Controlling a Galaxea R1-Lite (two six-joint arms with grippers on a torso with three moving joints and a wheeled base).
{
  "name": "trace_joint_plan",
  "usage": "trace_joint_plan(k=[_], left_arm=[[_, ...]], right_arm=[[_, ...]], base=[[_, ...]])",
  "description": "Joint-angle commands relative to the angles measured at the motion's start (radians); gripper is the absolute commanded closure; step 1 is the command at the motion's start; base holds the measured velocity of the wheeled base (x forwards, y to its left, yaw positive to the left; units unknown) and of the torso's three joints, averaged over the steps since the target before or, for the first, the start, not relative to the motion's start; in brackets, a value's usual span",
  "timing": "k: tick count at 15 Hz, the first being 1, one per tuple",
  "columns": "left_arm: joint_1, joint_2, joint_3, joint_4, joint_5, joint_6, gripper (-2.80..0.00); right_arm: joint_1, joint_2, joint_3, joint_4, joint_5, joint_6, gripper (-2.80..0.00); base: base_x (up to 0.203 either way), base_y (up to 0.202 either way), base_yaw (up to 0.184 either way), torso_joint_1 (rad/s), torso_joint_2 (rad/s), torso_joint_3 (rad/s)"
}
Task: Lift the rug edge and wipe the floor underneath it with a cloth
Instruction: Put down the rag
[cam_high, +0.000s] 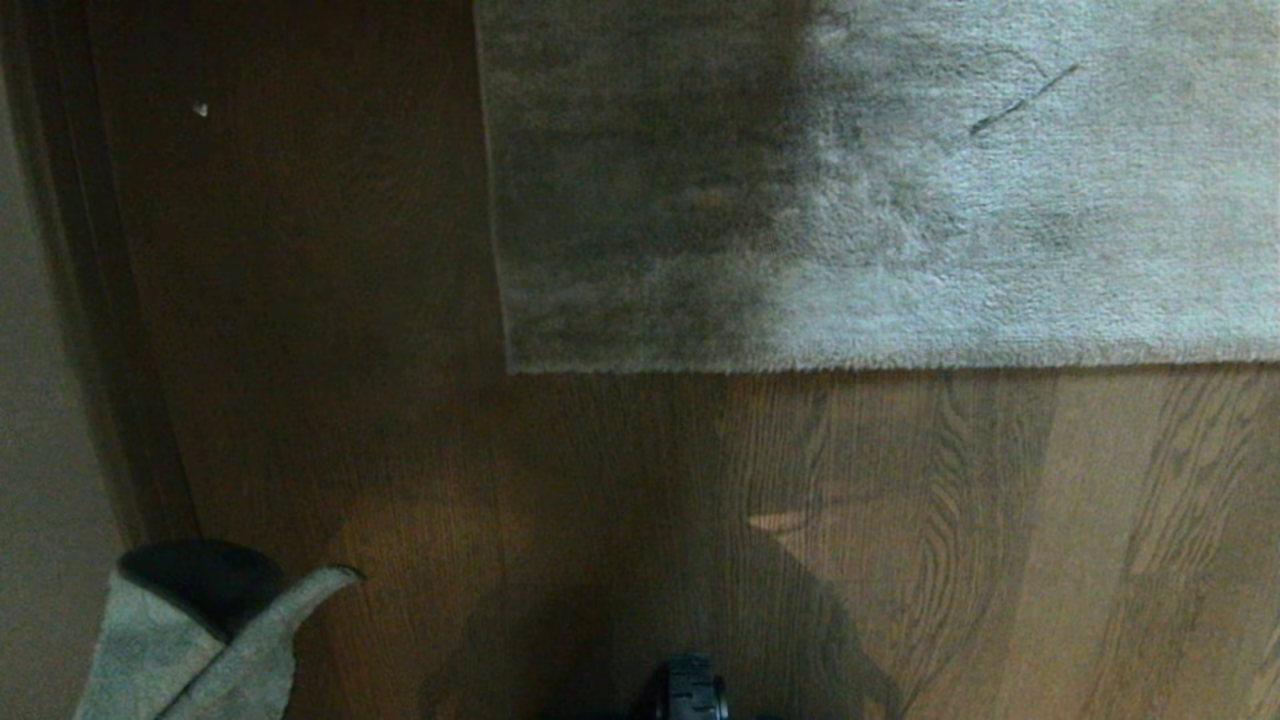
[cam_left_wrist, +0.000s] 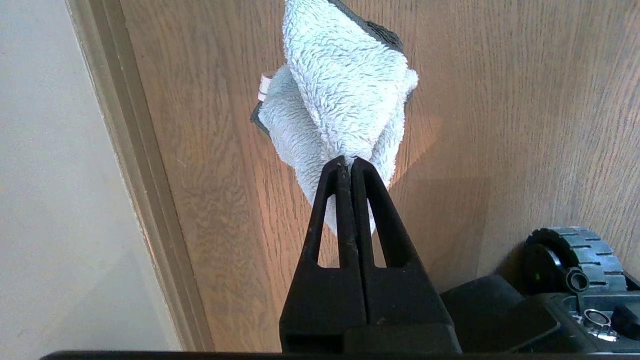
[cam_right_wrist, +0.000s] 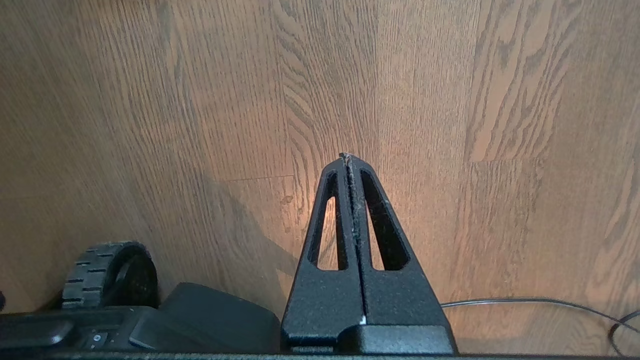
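Left pincer (cam_left_wrist: 348, 161) clamps cloth (cam_left_wrist: 340, 95); only head view shows rug edge (cam_high: 880, 365).

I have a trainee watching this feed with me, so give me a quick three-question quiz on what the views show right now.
1. True or false: the left end effector is shut on the cloth.
2. What does the right end effector hold: A) the rug edge, B) nothing, C) a cable?
3. Fill in: the rug lies ____ on the floor.

Key: 1 true. 2 B. 3 flat, not yet lifted.
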Motion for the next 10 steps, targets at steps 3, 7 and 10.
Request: trace_joint_plan(k=[3, 7, 10], left_arm=[[0.000, 0.000, 0.000, 0.000, 0.000, 0.000, 0.00], [0.000, 0.000, 0.001, -0.002, -0.013, -0.007, 0.00], [0.000, 0.000, 0.000, 0.000, 0.003, -0.014, 0.00]], right_arm=[[0.001, 0.005, 0.000, -0.001, -0.001, 0.002, 0.00], [0.001, 0.004, 0.000, -0.001, -0.001, 0.002, 0.00], [0.001, 0.004, 0.000, -0.001, -0.001, 0.002, 0.00]], base=[[0.000, 0.000, 0.000, 0.000, 0.00, 0.000], [0.000, 0.000, 0.000, 0.000, 0.00, 0.000], [0.000, 0.000, 0.000, 0.000, 0.00, 0.000]])
